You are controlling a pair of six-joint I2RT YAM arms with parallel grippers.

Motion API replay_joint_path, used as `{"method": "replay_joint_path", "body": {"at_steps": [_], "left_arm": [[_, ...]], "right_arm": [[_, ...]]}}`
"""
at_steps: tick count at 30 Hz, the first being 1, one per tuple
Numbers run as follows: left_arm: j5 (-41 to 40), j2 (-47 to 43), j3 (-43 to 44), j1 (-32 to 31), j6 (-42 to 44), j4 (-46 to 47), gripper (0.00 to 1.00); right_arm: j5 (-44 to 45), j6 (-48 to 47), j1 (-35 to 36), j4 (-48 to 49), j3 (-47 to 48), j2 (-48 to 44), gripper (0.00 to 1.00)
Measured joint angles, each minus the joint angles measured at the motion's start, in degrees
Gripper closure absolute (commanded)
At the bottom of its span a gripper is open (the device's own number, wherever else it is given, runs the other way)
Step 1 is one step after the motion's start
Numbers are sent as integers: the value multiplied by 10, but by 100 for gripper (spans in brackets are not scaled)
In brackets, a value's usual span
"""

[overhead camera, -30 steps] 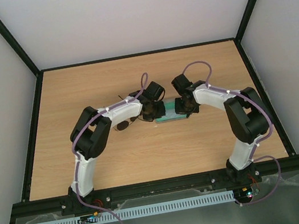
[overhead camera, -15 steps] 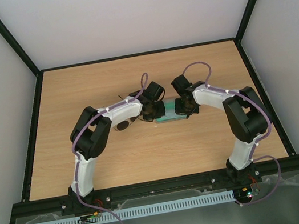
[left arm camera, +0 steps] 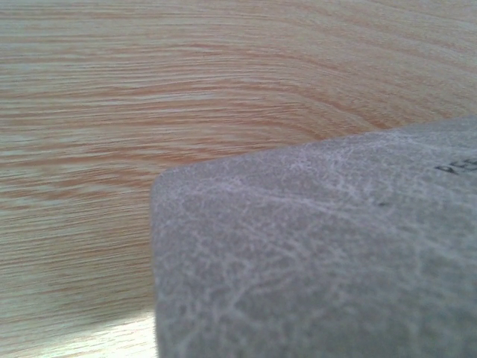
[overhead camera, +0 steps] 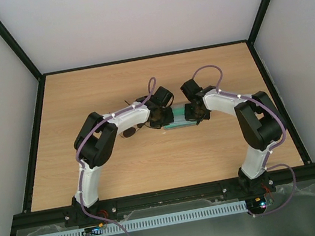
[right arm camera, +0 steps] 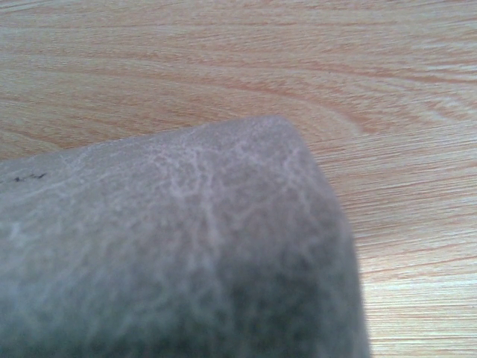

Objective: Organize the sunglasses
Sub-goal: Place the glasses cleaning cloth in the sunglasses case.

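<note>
The grey case with a green inside (overhead camera: pixel 179 124) lies at the table's middle. My left gripper (overhead camera: pixel 160 117) is down at its left end and my right gripper (overhead camera: pixel 192 113) at its right end. Their fingers are hidden under the wrists, so I cannot tell whether they are open or shut. The left wrist view is about half filled by the case's grey textured surface (left arm camera: pixel 313 253) very close up, and so is the right wrist view (right arm camera: pixel 171 253); no fingers show in either. The sunglasses (overhead camera: pixel 129 132), with dark round lenses, lie on the table just left of the left gripper, partly under the left arm.
The wooden table (overhead camera: pixel 81 101) has black frame rails along its left, right and far edges. Pale walls stand on three sides. No cloth shows in any view.
The right arm's elbow has shifted very slightly to the left. Both grippers stay at the case's ends, and the sunglasses have not moved.
</note>
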Motion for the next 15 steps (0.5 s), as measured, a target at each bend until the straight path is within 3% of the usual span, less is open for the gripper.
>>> {"method": "replay_joint_path", "body": {"at_steps": [6,10,15], "left_arm": [[0,0,0,0,0,-1,97],[-2,0,0,0,0,-2,95],[-7,0,-1,0,0,-7,88]], "right_arm": [[0,0,0,0,0,1,98],[-1,0,0,0,-1,2,92],[0,0,0,0,-2,2,90]]}}
